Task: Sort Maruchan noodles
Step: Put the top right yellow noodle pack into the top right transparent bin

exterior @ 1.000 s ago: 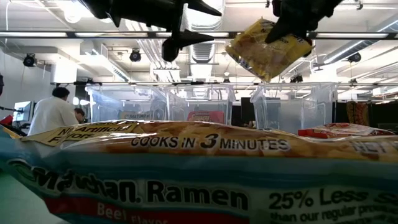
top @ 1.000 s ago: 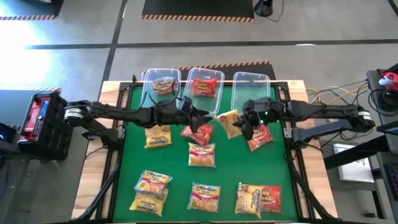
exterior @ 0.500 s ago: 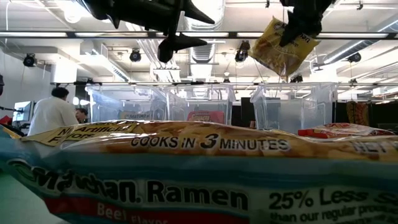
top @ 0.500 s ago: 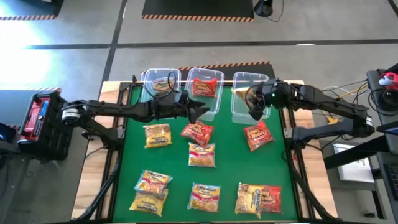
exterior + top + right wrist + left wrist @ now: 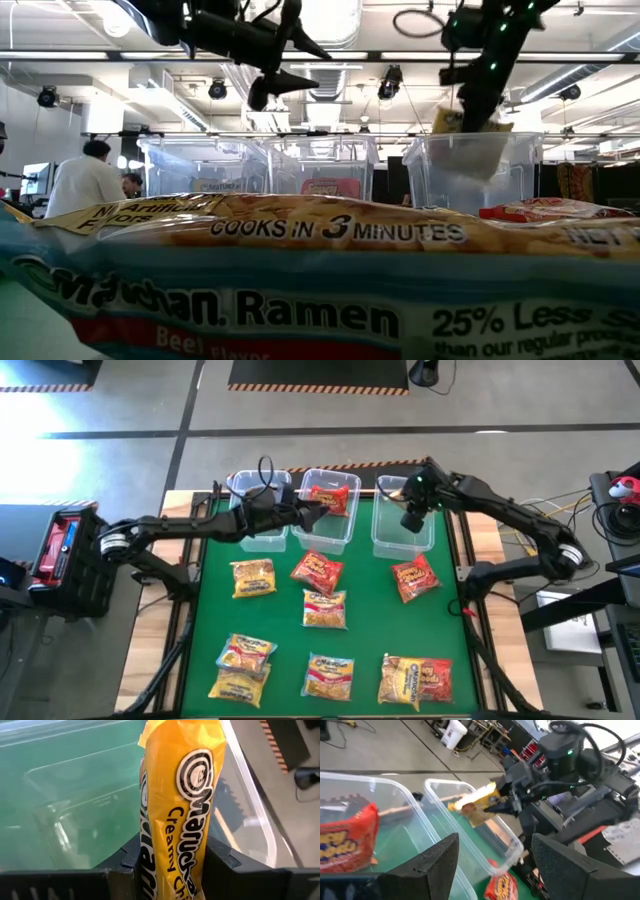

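Three clear bins [image 5: 403, 520] and eleven noodle packets are counted. One yellow packet [image 5: 175, 805] is pinched upright by the right hand [image 5: 172, 862] over the right bin. The left hand [image 5: 318, 512] is spread.

A green-topped table [image 5: 370, 625] with wooden edges carries 3 clear plastic bins [image 5: 404, 518] in a row along its far side and about 8 ramen packets [image 5: 324, 609] scattered nearer.

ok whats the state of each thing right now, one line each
right gripper: shut on the yellow packet, over the right bin
yellow packet: held upright, hanging into the right bin
right bin: otherwise empty
middle bin: holds a red packet
left bin: its contents hidden by the arm
left gripper: open, empty, above the middle bin
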Controlling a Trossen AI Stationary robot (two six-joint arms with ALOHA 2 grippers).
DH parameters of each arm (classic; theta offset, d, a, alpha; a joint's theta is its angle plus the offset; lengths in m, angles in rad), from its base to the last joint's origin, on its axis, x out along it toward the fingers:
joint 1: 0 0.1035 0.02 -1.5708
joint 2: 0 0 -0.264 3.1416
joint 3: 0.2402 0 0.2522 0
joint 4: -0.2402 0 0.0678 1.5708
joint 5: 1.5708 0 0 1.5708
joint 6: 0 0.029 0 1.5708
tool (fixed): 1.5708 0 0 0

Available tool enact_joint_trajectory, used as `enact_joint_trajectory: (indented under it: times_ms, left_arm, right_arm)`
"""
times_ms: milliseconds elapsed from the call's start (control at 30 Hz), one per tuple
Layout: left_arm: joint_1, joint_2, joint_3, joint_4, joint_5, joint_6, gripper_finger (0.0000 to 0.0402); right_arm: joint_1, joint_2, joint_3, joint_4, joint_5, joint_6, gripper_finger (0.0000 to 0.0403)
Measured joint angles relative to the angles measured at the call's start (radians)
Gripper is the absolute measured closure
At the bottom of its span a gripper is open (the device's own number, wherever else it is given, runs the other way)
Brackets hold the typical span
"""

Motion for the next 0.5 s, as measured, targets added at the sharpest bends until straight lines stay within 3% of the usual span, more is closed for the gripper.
enact_joint_trajectory:
  times_ms: [300,500]
  left_arm:
    - [0.035,0.0,0.0,0.002,0.0,0.0,0.0168]
    - [0.036,0.0,0.001,0.002,0.0,-0.011,0.0168]
  right_arm:
    - [-0.102,0.224,0.047,0.051,-0.02,-0.171,0.028]
    - [-0.128,0.339,0.09,0.05,-0.105,-0.21,0.028]
